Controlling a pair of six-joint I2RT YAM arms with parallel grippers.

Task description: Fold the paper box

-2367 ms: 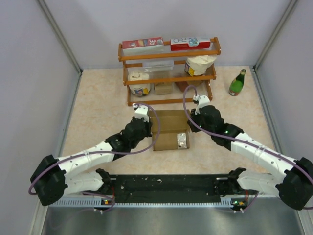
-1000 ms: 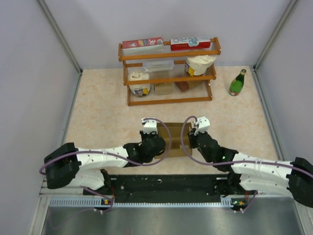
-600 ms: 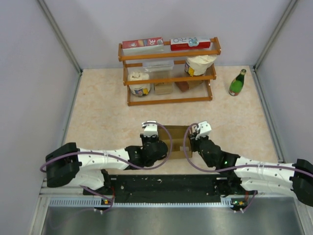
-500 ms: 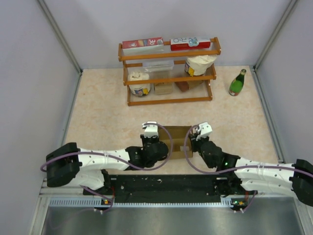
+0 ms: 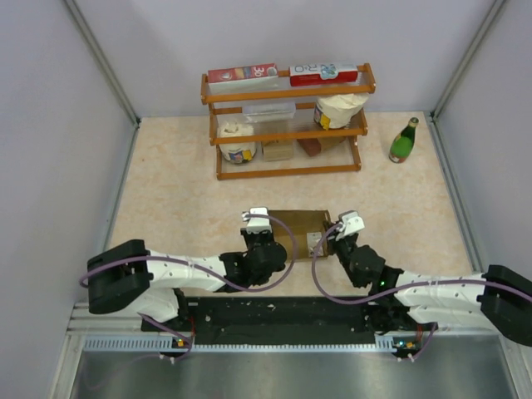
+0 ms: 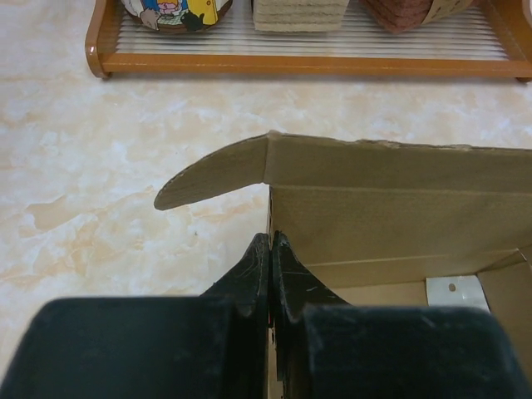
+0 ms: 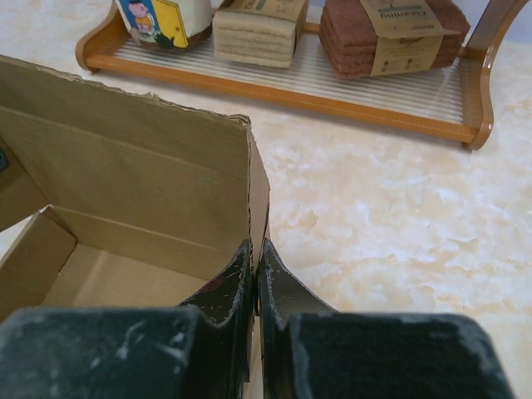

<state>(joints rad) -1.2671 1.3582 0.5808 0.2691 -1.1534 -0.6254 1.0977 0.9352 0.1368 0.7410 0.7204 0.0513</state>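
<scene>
Both arms are drawn back toward their bases compared with 2.4 s ago, and the paper box is dragged with them from mid-table toward the near edge. It is now seen sitting open-topped just ahead of the black base rail, roughly centred between the left and right edges of the table.

The left gripper is clamped on the box's left wall. In the left wrist view the fingers are pressed together with the cardboard edge caught between them. A rounded flap is seen sticking out leftward from the far-left corner of the box. A small white tag is seen inside on the floor.

The right gripper is clamped on the right wall. In the right wrist view the fingers are closed on the wall's top edge, with the far wall of the box standing upright.

The wooden rack is seen at the far edge, well apart from the box. Two red-and-white cartons are laid on its top shelf. A sponge stack and brown scouring pads are seen on its bottom shelf. A green bottle is stood near the far-right corner.
</scene>
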